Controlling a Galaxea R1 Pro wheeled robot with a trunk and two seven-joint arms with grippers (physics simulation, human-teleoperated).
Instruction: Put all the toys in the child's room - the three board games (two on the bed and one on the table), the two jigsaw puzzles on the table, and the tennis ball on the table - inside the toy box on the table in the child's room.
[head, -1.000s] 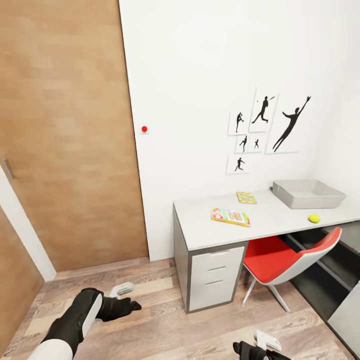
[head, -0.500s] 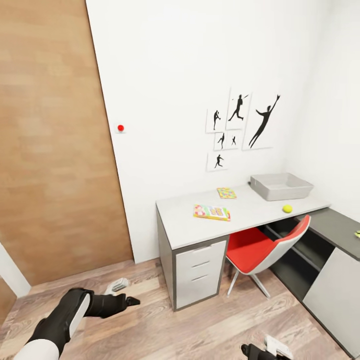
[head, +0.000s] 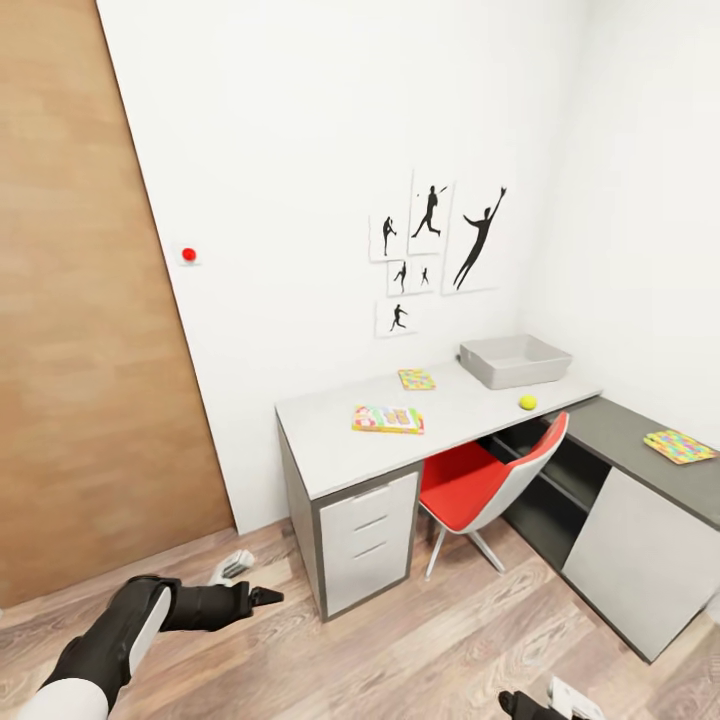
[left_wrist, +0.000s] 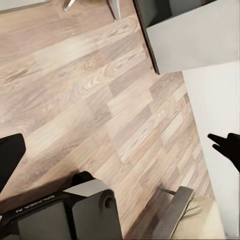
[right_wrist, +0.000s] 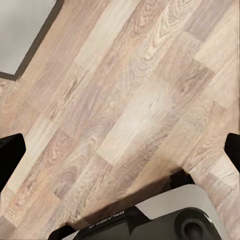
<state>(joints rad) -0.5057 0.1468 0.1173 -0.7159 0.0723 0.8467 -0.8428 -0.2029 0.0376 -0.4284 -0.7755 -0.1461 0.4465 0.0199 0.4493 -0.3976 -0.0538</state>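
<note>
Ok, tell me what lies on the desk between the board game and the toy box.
In the head view, a small jigsaw puzzle lies between the board game and the toy box.

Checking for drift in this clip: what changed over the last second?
Only the camera swung right: the lower dark desk with a jigsaw puzzle came into view. Nothing was grasped or released. The toy box, tennis ball, board game and small jigsaw sit unchanged on the table.
</note>
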